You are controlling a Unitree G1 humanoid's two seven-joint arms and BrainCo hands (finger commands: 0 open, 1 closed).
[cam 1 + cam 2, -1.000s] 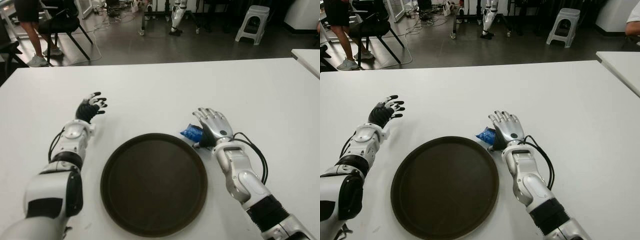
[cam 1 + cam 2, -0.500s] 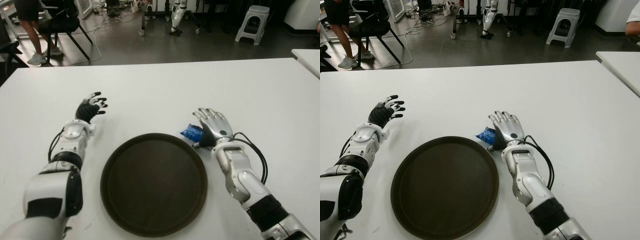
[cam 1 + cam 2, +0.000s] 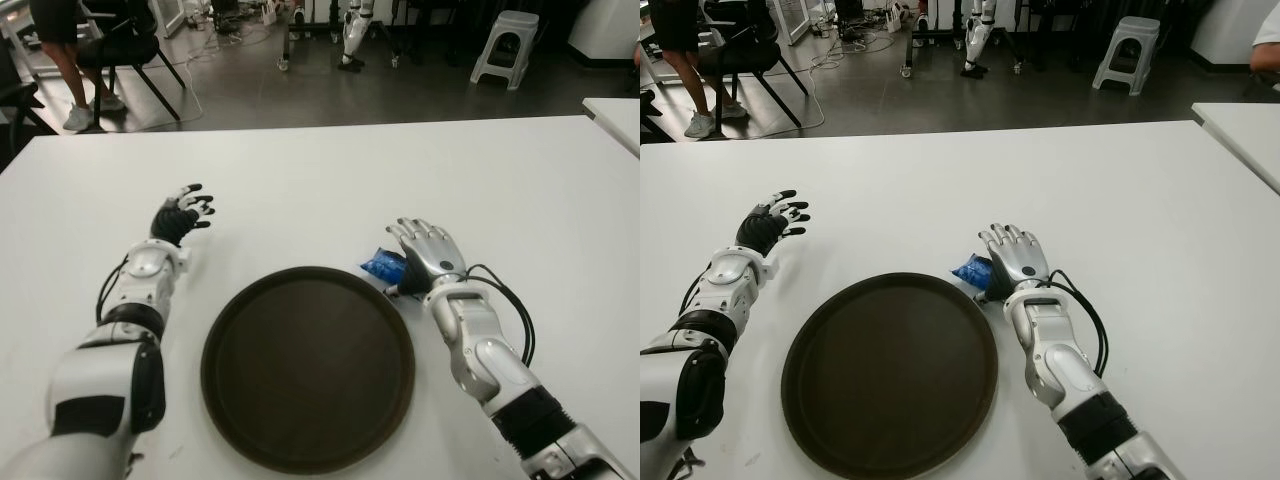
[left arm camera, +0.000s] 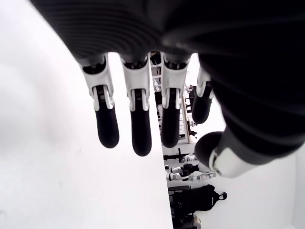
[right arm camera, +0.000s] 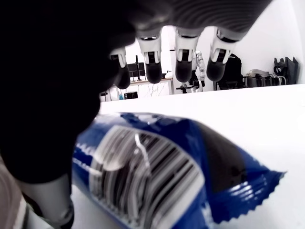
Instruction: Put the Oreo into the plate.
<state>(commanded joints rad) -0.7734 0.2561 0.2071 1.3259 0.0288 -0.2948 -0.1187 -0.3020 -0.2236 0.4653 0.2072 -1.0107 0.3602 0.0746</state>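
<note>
The right hand (image 3: 428,256) sits palm-down on the white counter (image 3: 520,190), just off the plate's 2 o'clock edge, forearm running back toward 5 o'clock with a black cable looping beside the wrist. Its fingers (image 5: 184,64) are stretched out forward and lightly spread, not curled around anything. In the right wrist view the blue Oreo packet (image 5: 176,174) lies right under the palm, barcode side showing, one crimped end poking out; the thumb (image 5: 47,191) hangs down beside it, and whether it actually touches the wrapper cannot be told. From the head camera the Oreo packet (image 3: 382,266) peeks out at the hand's 9 o'clock side, lying on the counter just beside the rim of the round dark brown plate (image 3: 308,366), not in it.

Over at the plate's 10 o'clock, well apart from it, the left hand (image 3: 181,216) shows with its black fingers (image 4: 138,126) extended and fanned, holding nothing, forearm angled back toward 7 o'clock.

Against the picture a second ago, almost nothing moves: the right hand has settled a hair lower over the packet, the packet is in the same spot, the plate is unchanged and the left hand is just as it was.

Beyond the counter's far edge, a person's legs (image 3: 62,60) beside a black chair (image 3: 135,45) at 11 o'clock, and a white stool (image 3: 506,42) at 1 o'clock.
</note>
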